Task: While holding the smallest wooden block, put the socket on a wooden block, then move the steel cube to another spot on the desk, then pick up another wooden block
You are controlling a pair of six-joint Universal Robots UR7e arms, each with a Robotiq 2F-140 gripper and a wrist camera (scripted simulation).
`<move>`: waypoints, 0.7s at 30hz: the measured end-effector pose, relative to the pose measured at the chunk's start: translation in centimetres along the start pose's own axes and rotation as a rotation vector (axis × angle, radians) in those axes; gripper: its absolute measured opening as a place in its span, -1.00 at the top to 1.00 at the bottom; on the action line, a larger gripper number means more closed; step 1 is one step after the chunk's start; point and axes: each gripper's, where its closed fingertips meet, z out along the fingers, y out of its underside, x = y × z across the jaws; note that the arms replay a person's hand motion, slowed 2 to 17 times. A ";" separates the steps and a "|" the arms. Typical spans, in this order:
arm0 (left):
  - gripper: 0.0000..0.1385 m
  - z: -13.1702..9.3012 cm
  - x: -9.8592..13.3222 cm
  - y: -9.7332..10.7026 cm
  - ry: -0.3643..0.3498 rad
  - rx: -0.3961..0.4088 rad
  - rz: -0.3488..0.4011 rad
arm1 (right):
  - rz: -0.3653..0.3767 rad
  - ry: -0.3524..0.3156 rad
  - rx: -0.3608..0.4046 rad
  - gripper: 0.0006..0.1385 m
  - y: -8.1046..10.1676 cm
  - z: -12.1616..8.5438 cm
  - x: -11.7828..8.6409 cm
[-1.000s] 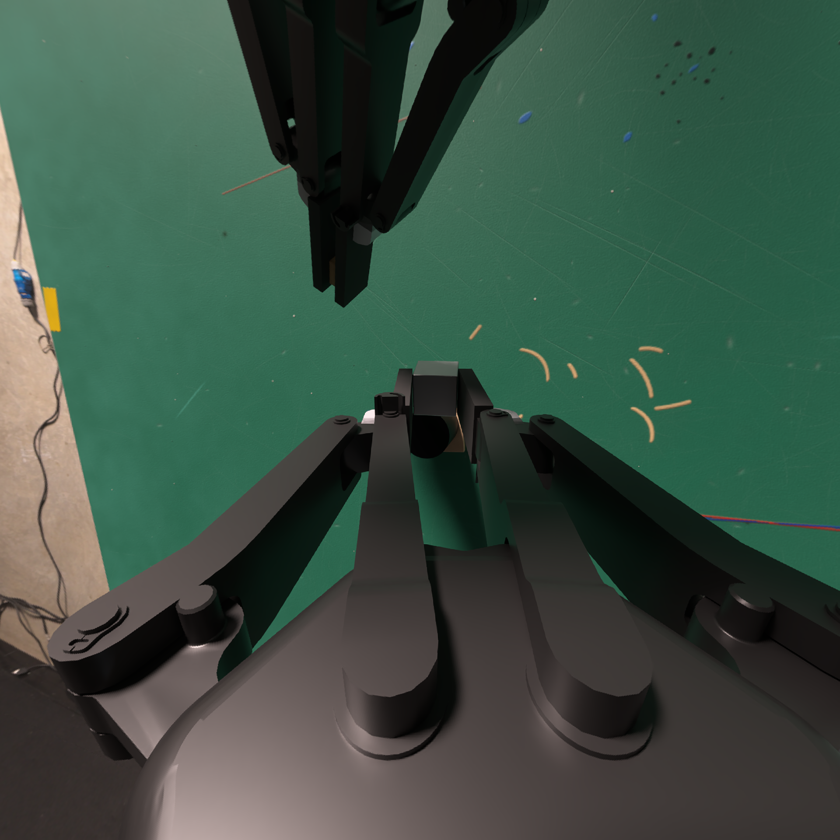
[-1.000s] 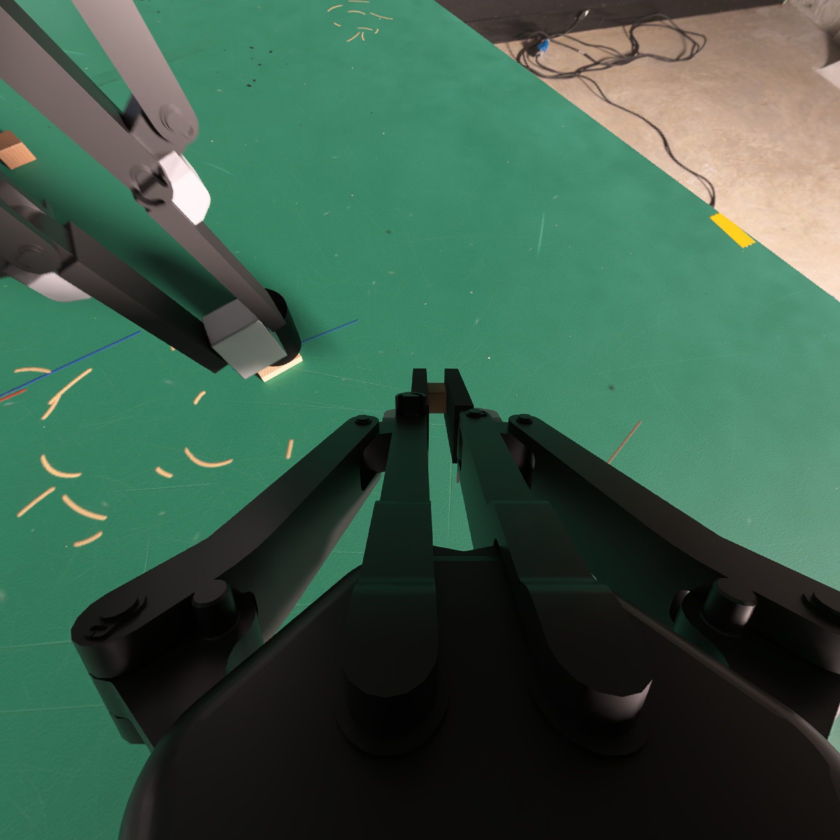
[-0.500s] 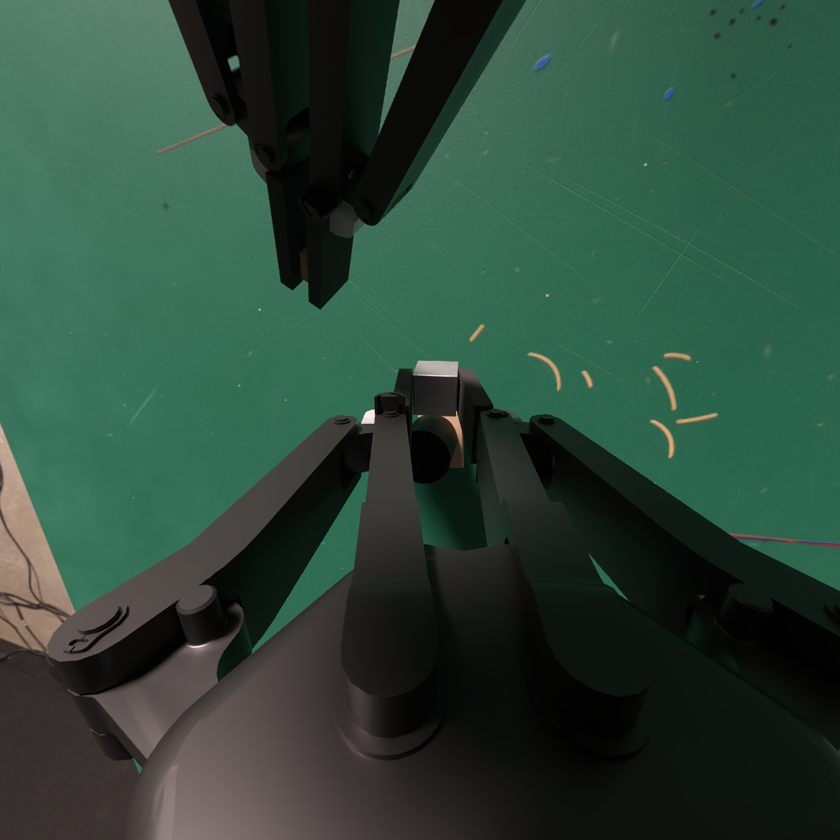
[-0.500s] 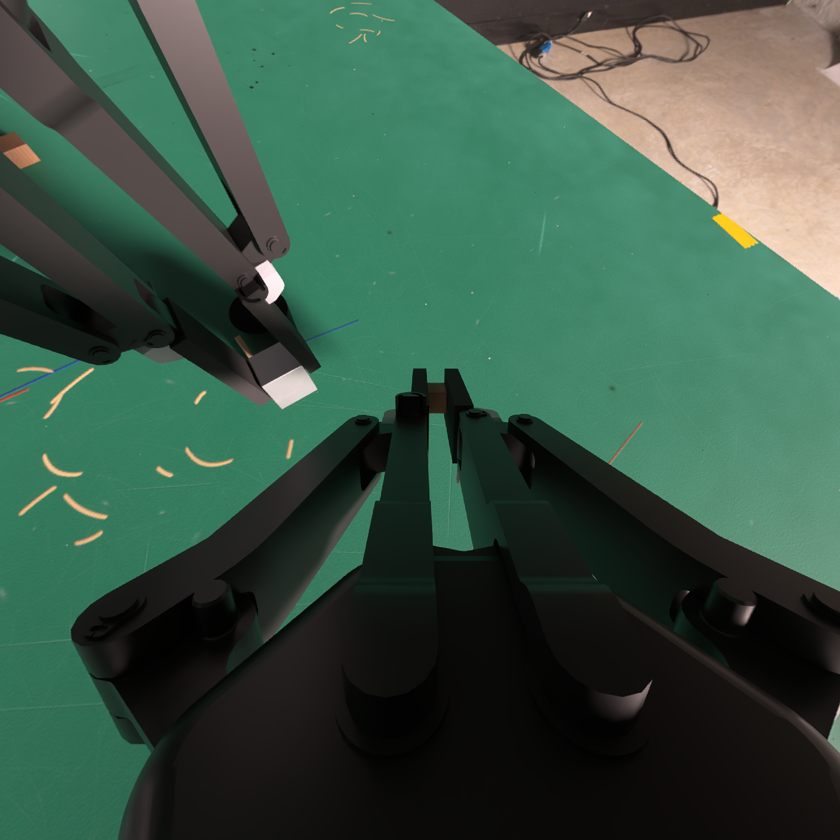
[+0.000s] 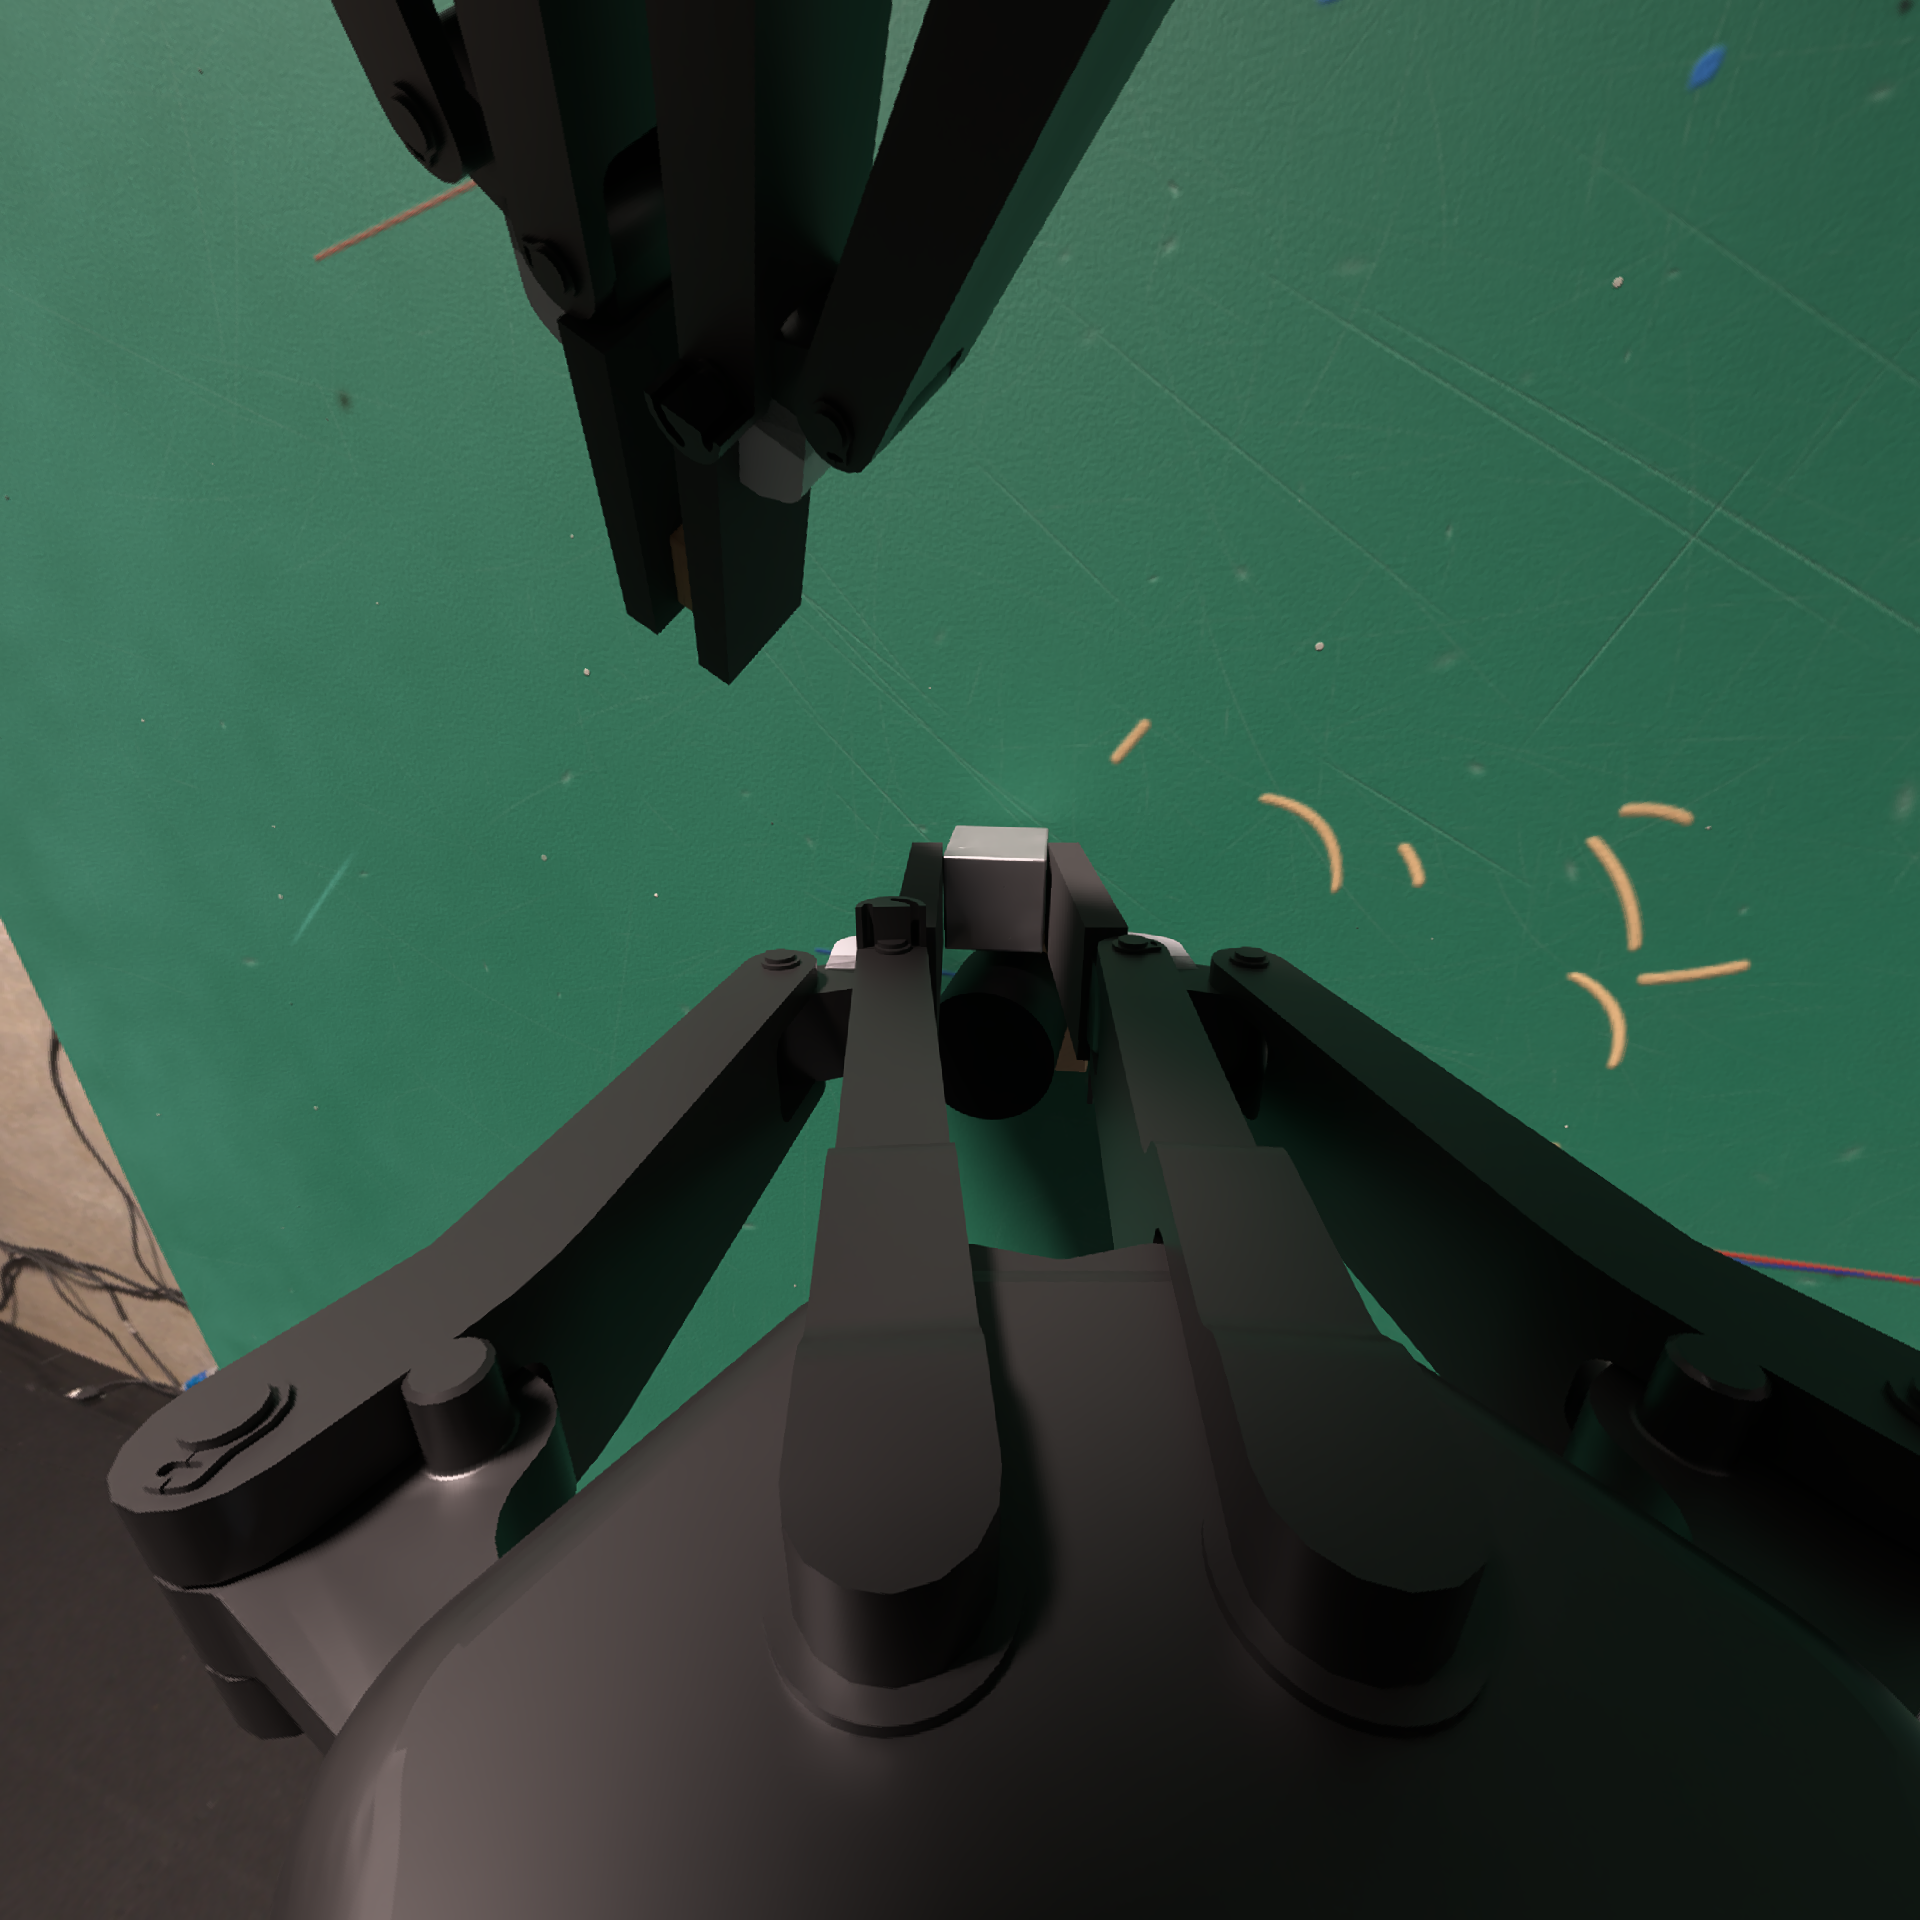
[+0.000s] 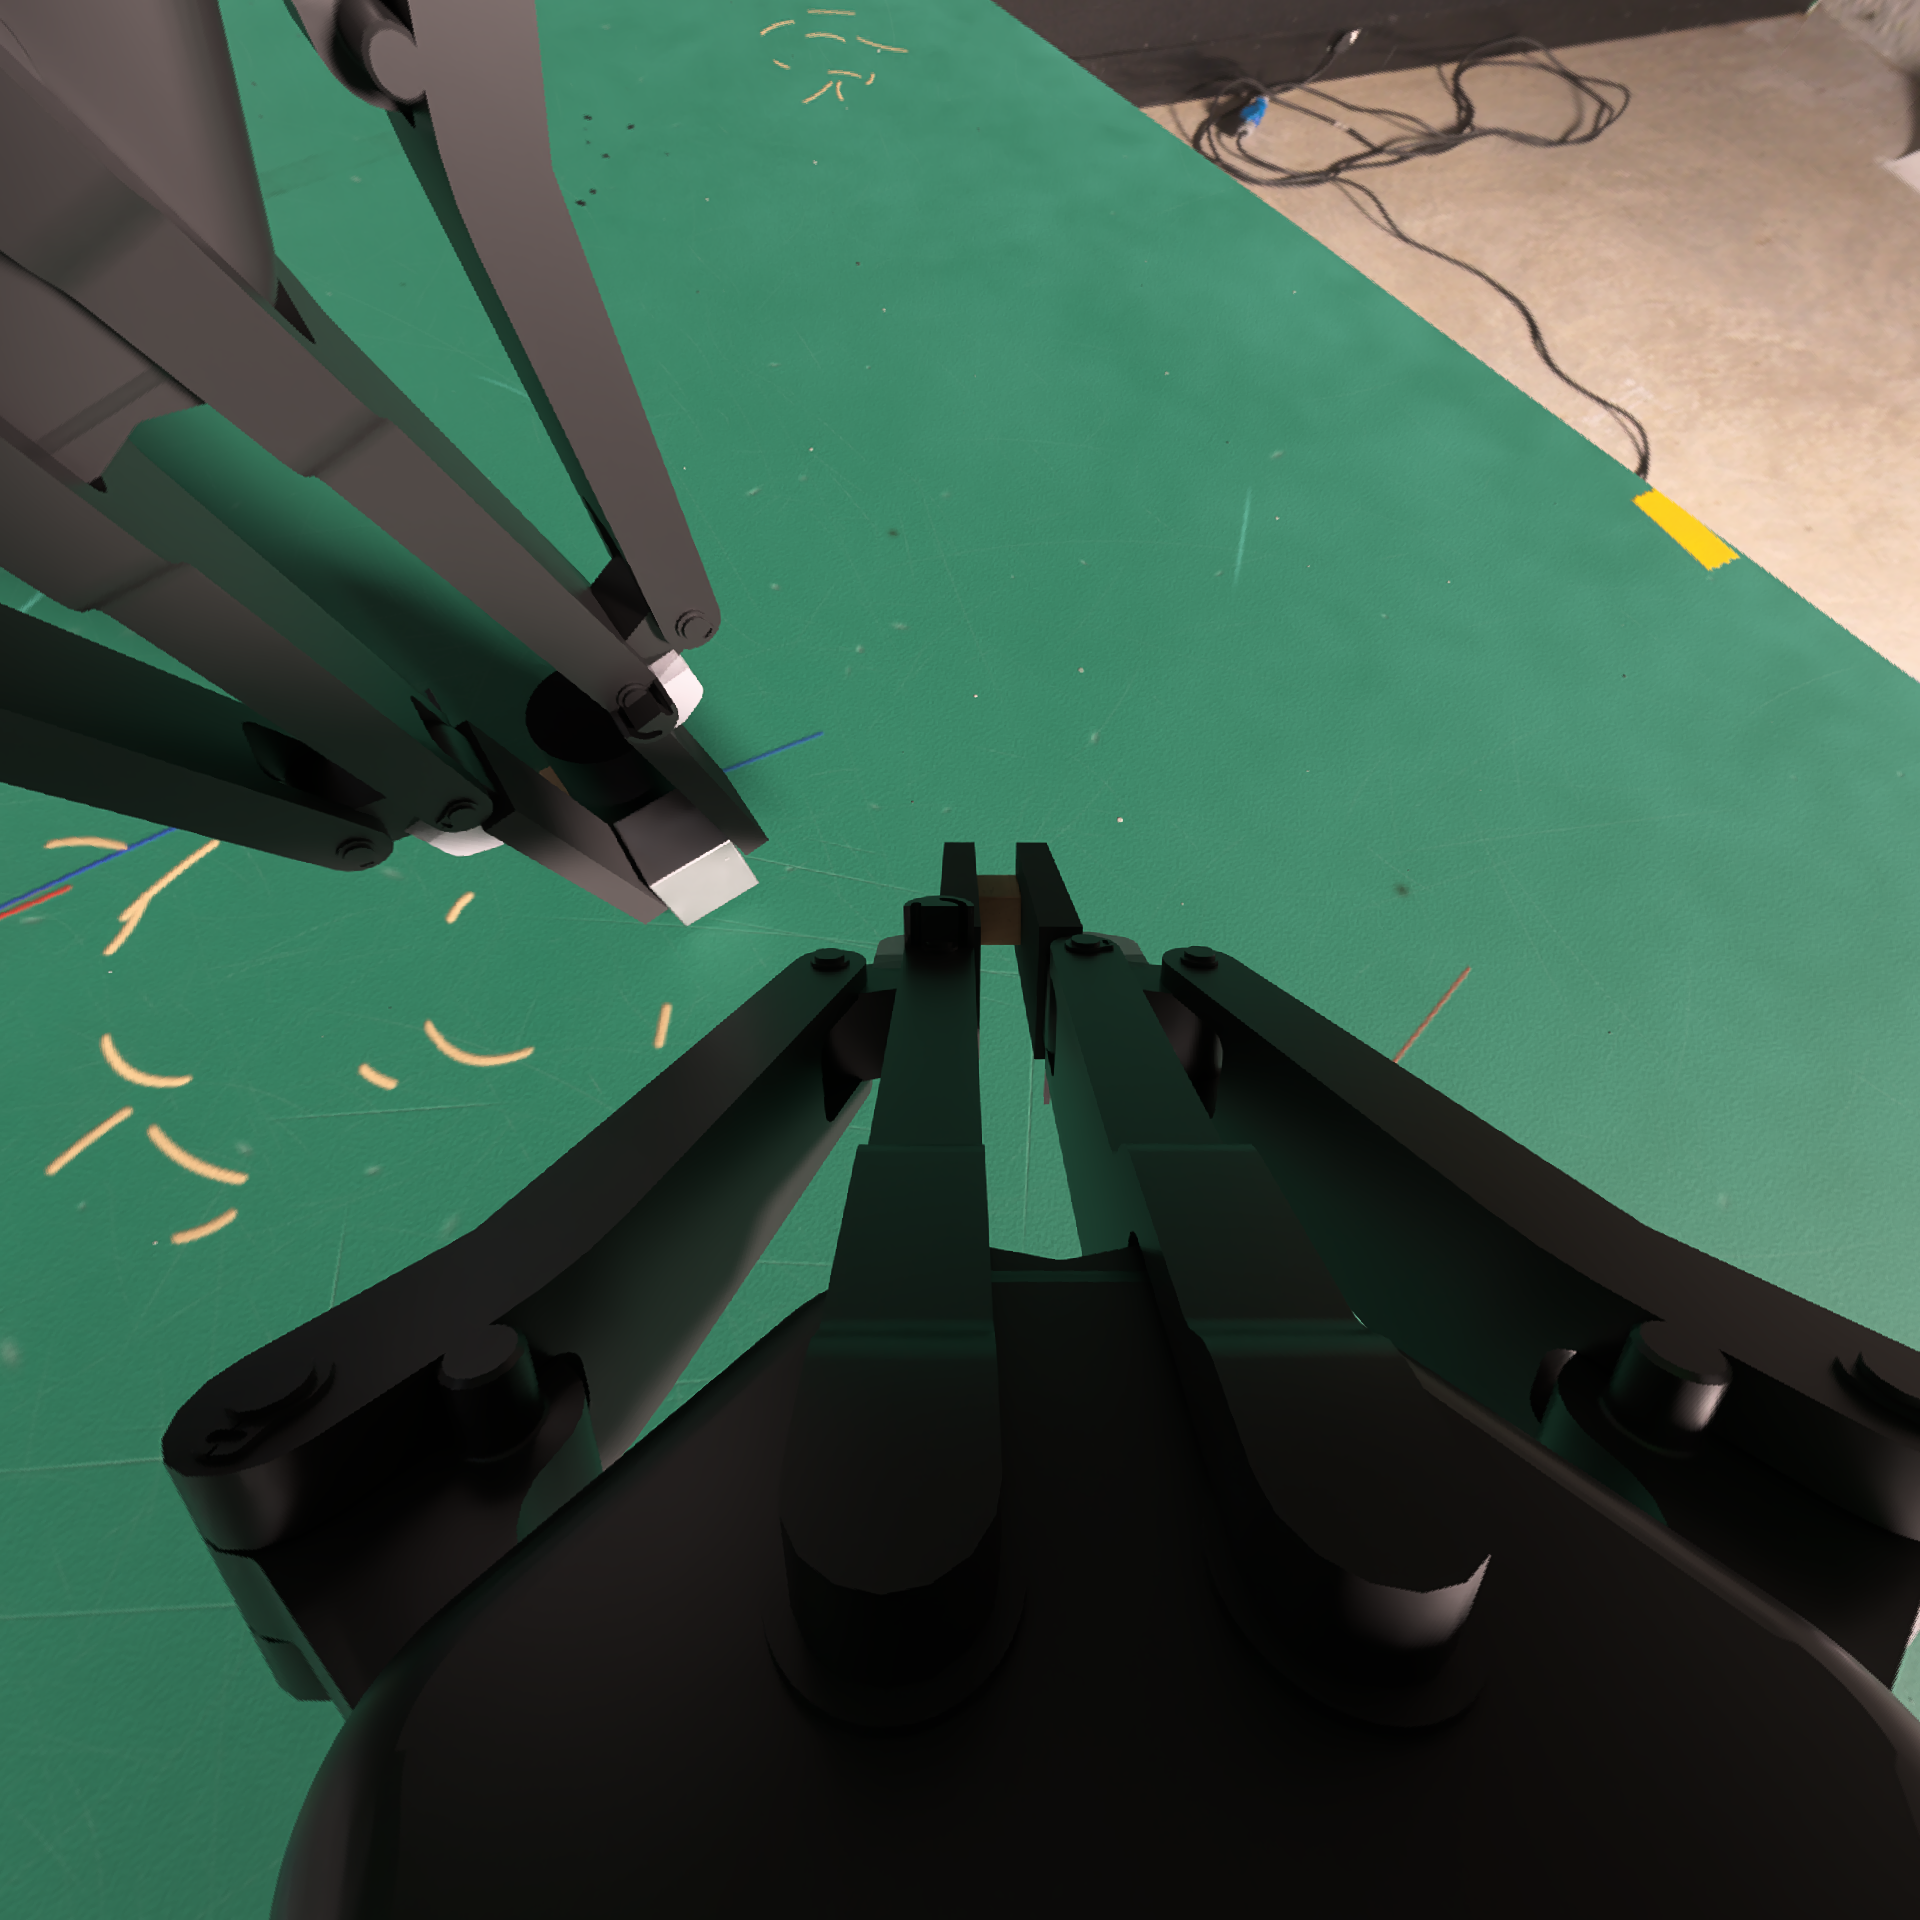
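Note:
My left gripper (image 5: 995,868) is shut on the steel cube (image 5: 995,904) and holds it over the green desk (image 5: 1455,520). Just behind the cube, between my fingers, stands the black socket (image 5: 992,1049) on a wooden block, of which only a sliver (image 5: 1076,1060) shows. My right gripper (image 6: 1000,883) is shut on the smallest wooden block (image 6: 1000,912), above the desk. In the right wrist view the left gripper (image 6: 698,875) holds the cube (image 6: 709,883) to my left, and the socket (image 6: 566,717) is partly hidden behind its fingers. The right gripper (image 5: 717,634) hangs at the top of the left wrist view.
Orange curved marks (image 5: 1610,904) and a red-blue line (image 5: 1818,1262) lie on the desk (image 6: 1143,468). The desk edge with a yellow tape tab (image 6: 1683,530) runs at the right, with cables (image 6: 1455,114) on the floor beyond it.
My left gripper has lowered the steel cube close to the socket and its wooden block, toward my right gripper. The right gripper has stayed still with its small block.

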 end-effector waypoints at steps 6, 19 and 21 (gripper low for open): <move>0.45 -0.1 0.1 -0.3 0.002 0.033 -0.020 | -0.002 -0.001 0.001 0.86 -0.1 0.0 -0.1; 0.40 -3.3 0.3 0.0 -0.052 0.132 -0.053 | -0.006 0.004 0.000 0.86 0.0 0.0 0.0; 0.40 -4.1 0.4 0.3 -0.065 0.149 -0.057 | -0.005 0.004 0.001 0.86 0.0 0.0 0.0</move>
